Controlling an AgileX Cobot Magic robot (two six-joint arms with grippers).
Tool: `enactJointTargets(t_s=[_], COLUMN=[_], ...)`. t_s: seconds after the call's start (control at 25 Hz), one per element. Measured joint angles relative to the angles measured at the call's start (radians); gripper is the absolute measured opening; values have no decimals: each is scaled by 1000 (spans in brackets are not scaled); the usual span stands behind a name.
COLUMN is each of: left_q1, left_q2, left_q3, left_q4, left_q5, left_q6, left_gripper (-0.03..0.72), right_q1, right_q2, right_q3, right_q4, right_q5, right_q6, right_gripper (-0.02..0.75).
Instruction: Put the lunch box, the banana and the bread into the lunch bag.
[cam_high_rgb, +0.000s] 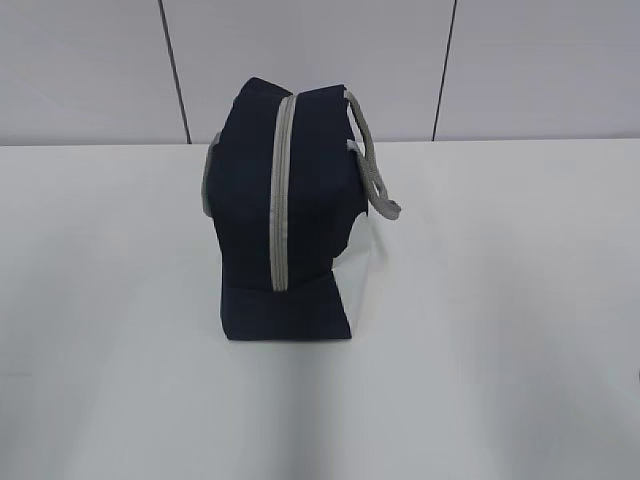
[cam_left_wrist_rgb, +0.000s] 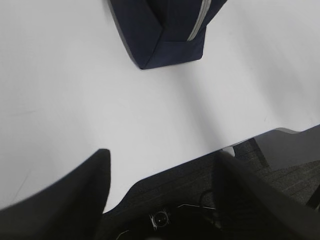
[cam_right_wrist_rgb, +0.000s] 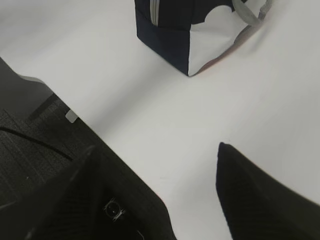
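Observation:
The navy-blue lunch bag (cam_high_rgb: 310, 180) stands on the white table (cam_high_rgb: 500, 300), end-on to the exterior view. Its grey zipper (cam_high_rgb: 283, 190) runs down the end and looks shut. A grey handle (cam_high_rgb: 375, 170) hangs on its right, above the white side panel (cam_high_rgb: 358, 280). The lunch box, banana and bread are out of view. My left gripper (cam_left_wrist_rgb: 162, 160) is open and empty over the table's front edge, well short of the bag (cam_left_wrist_rgb: 165, 30). My right gripper (cam_right_wrist_rgb: 157, 150) is open and empty, also short of the bag (cam_right_wrist_rgb: 170, 35). Neither gripper shows in the exterior view.
A grey panelled wall (cam_high_rgb: 320, 60) stands behind the table. The table's front edge (cam_left_wrist_rgb: 200, 157) and dark floor below show in both wrist views.

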Motion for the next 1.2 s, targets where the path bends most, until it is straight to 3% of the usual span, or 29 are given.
enactJointTargets(t_s=[0.4,0.68,1.0,1.2], left_q1=[0,0,0,0], left_q2=[-201,-328,-350,-350], left_q3=[24,195,202,202], left_q4=[90,140,167,184], left_q5=[36,45,11,8], left_q6=[11,12,12,-12], left_gripper=[444,444,450,510], right_q1=[0,0,0,0], right_q2=[-352,-435,-435,-435], right_q3=[136,245,245,245], right_q4=[-82,-135,-160,-160], right_q5=[221,220,218,218], right_q6=[164,188,211,211], right_gripper=[531,531,531,531])
